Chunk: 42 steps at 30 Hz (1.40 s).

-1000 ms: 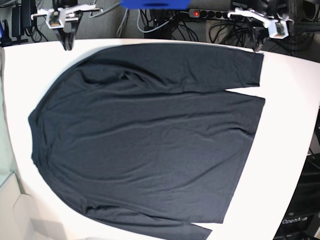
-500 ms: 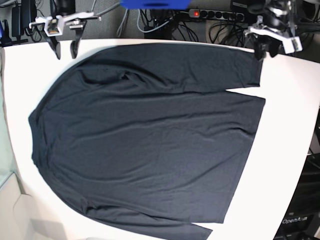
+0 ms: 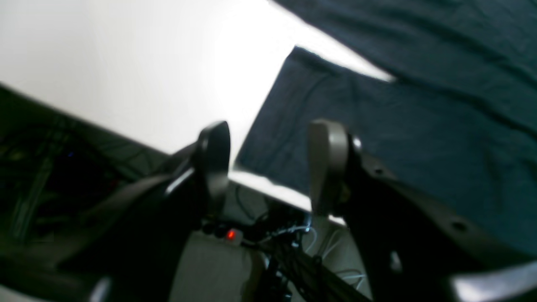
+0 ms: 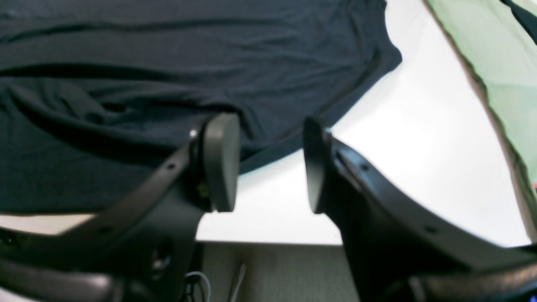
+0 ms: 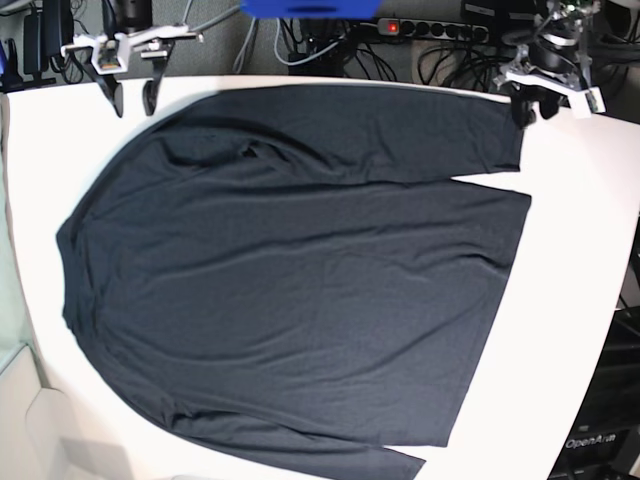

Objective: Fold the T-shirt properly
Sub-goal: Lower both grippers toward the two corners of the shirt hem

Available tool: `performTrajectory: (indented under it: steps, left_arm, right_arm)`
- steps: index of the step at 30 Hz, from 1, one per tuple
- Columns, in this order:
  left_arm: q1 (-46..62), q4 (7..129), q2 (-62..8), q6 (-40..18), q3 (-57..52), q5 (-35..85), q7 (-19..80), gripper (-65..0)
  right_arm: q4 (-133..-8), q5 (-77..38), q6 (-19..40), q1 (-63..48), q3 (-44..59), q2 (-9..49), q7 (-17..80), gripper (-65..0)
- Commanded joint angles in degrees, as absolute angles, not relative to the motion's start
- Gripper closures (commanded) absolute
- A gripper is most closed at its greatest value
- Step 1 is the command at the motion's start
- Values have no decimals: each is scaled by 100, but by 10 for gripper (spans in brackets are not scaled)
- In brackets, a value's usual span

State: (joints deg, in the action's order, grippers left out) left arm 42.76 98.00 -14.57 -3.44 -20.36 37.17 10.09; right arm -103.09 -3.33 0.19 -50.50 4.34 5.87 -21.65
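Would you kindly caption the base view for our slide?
Dark charcoal long-sleeved T-shirt spread flat on white table; open left gripper and right gripper at far edge.

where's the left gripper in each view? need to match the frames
Base: left gripper at top right, over the table's far edge, just off the T-shirt sleeve end.
Left wrist: left gripper low centre, jaws apart, nothing between.
Right wrist: not in it.
Shared landmark: the sleeve's cut end.
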Motion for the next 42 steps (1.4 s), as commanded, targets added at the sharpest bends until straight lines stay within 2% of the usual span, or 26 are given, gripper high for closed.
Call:
performTrajectory:
  steps: [1,23,28,38,40,42]
  left_arm:
    - [4303,9815,-1499,-382,-2070,3741,875,-293]
    - [3943,8998,-1499,-400,-2018,3749,875,-291]
    - [3916,8910,-1499,-400,-2009,3749,875,-288]
    - [3916,8919,-1508,-400,-1411,3697,875,-287]
    - [3916,8919,-1508,-400,-1376,3705,875,-264]
    - [3916,8919,-1508,-400,-1376,3723,875,-208]
  right_arm:
    - [-10387,-338,31,-5121,453,611,-2334,-268]
    - [-10387,-356,31,-5095,453,585,-2334,-268]
    - [-10387,-365,31,-5086,453,576,-2070,-267]
    - [-10396,-365,31,-5059,435,576,-2044,-267]
    - [-10413,-365,31,-5059,435,576,-2044,-267]
    - [-10413,-365,31,-5051,435,576,-2044,-267]
